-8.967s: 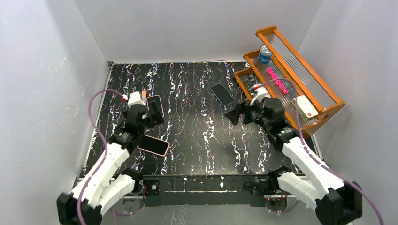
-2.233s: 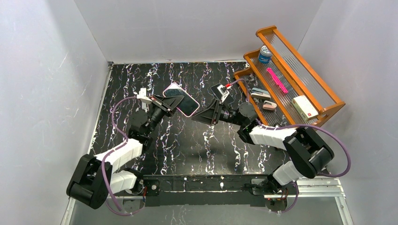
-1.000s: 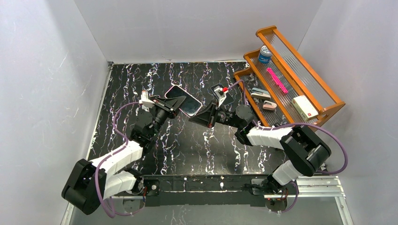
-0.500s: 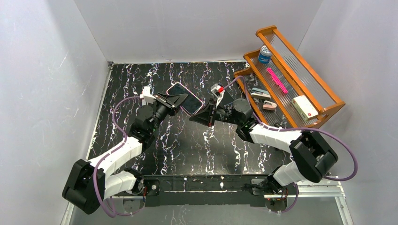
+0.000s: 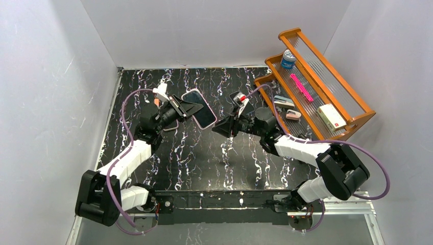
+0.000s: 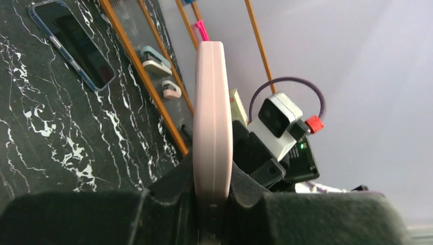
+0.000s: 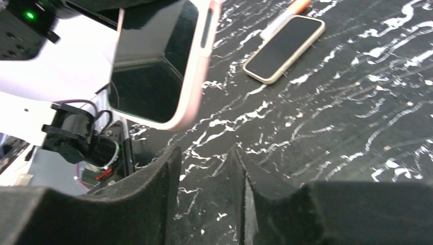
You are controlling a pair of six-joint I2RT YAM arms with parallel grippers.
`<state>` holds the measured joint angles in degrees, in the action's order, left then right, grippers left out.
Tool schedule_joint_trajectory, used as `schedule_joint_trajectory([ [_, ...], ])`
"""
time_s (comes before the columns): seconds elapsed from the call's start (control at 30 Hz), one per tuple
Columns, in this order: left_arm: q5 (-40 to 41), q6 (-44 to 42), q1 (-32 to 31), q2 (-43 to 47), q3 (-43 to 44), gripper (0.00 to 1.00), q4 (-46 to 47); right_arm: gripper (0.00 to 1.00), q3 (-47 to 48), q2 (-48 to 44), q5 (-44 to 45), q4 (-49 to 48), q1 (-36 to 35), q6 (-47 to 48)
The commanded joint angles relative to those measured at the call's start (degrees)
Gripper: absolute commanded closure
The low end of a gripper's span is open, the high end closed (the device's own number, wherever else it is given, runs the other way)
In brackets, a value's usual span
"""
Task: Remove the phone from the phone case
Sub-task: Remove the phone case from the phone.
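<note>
The phone (image 5: 200, 113) has a dark screen and sits inside a pink phone case (image 6: 212, 117). My left gripper (image 5: 190, 109) holds it in the air over the middle of the table. In the left wrist view the case stands edge-on, with the left gripper (image 6: 212, 171) shut on its lower end. My right gripper (image 5: 218, 126) hangs just right of the phone's lower corner. In the right wrist view the right gripper (image 7: 204, 153) is open with only table between its fingers, and the phone (image 7: 153, 66) is a little above and to the left of them.
A second phone in a beige case (image 7: 283, 48) lies on the black marbled table (image 5: 204, 163) beside an orange marker (image 7: 293, 7). A blue-cased phone (image 6: 71, 43) lies near the wooden rack (image 5: 352, 122), which holds a blue cup (image 5: 288, 58) and small items.
My right gripper, shut at the phone's lower corner a second ago, has opened and drawn slightly back to the right. The left arm has risen a little, still holding the cased phone.
</note>
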<state>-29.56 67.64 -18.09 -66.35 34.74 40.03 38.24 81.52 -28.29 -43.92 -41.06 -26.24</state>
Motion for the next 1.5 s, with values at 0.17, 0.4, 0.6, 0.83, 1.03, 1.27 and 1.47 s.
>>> schedule_joint_trajectory([
  [0.17, -19.40, -15.88, 2.55, -2.74, 8.51, 1.00, -3.27, 0.27, -1.23, -6.98, -1.23, 5.85, 1.38, 5.58],
  [0.4, -26.31, -23.16, 2.61, -3.28, 11.99, 1.00, -8.04, 0.15, 2.07, -8.67, -9.16, 11.62, 1.27, 13.32],
  [0.6, -29.66, -24.94, 2.46, -2.23, 12.43, 1.00, -8.09, 0.17, 3.90, -6.69, -14.55, 10.44, 1.32, 13.63],
  [0.83, -31.70, -25.99, 1.70, -1.81, 12.90, 1.00, -8.13, 0.26, 8.77, -2.75, -22.02, 14.44, 1.31, 15.41],
  [1.03, -32.62, -26.62, 0.95, -1.33, 13.34, 1.00, -8.12, 0.40, 13.04, 0.05, -26.47, 19.35, 1.34, 19.35],
  [1.27, -33.32, -26.09, 0.42, -0.90, 13.90, 1.00, -8.13, 0.58, 15.86, 2.62, -32.17, 23.62, 1.31, 23.88],
  [1.47, -33.08, -23.11, 0.30, -1.47, 14.71, 1.00, -8.12, 0.73, 15.52, 2.52, -34.34, 23.91, 1.29, 27.51],
])
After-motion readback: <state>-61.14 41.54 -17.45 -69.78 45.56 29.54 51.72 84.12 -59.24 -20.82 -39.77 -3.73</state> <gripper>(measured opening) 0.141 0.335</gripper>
